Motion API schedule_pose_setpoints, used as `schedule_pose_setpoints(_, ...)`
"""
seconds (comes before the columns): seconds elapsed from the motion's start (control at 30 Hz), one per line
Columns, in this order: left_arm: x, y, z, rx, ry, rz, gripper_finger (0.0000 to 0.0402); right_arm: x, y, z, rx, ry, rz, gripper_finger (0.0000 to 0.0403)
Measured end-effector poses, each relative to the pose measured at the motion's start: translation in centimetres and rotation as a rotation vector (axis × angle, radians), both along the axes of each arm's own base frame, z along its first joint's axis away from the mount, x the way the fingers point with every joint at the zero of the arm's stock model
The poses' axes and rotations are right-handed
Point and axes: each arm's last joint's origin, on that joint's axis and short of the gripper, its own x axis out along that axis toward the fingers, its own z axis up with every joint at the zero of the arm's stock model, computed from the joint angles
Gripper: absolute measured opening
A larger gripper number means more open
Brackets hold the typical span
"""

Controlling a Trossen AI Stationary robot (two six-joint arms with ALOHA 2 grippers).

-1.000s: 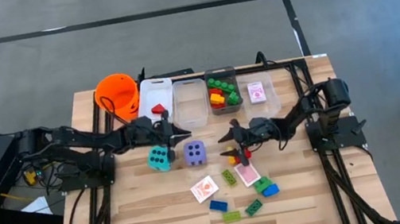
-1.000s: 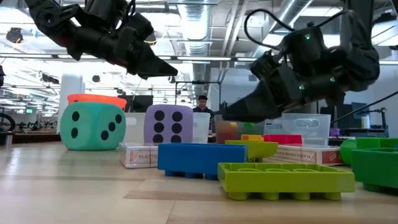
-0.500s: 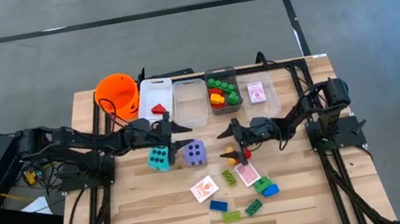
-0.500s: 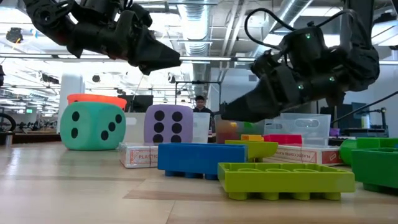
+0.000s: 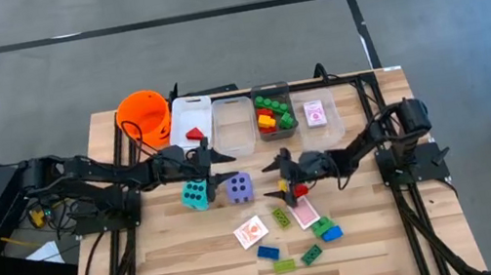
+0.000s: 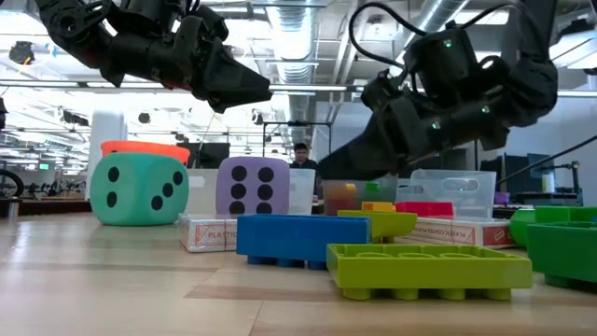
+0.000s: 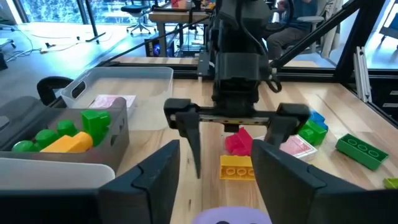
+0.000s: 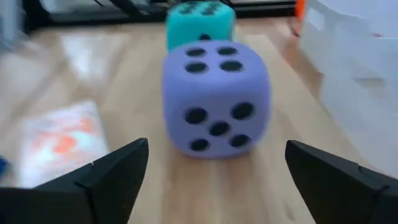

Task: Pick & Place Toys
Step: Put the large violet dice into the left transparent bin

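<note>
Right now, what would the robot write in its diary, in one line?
left gripper: open, over teal die | right gripper: open, facing purple die | both empty | dice on table

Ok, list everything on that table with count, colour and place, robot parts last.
Dice: two, teal and purple, side by side at mid table.
Orange bucket: one, back left corner.
Bins: four along the back; one holds a red wedge, one nothing visible, one bricks.
Card pack: one, red-backed, in the rightmost bin.
Loose cards: two, one red-backed and one white, front of table.
Loose bricks: about eight; green, blue, yellow, red; front right.
Left gripper: open, above the dice.
Right gripper: open, facing the purple die.
</note>
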Motion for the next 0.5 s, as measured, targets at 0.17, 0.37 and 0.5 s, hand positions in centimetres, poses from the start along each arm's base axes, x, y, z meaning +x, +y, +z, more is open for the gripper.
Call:
schedule_pose_setpoints(0.17, 0.0, 0.0, 0.0, 0.000, 0.000, -0.002, 0.0187, -0.1, 1.2, 0.0, -0.089, -0.001, -0.047, 0.0397)
schedule_pose_setpoints(0.37, 0.0, 0.0, 0.0, 0.000, -0.001, -0.002, 0.0187, -0.1, 1.4, 0.2, -0.110, -0.011, -0.069, 0.0398)
schedule_pose_setpoints(0.5, 0.0, 0.0, 0.0, 0.000, -0.001, -0.002, 0.0183, 0.7, 1.5, 0.8, -0.103, -0.041, -0.077, 0.0393)
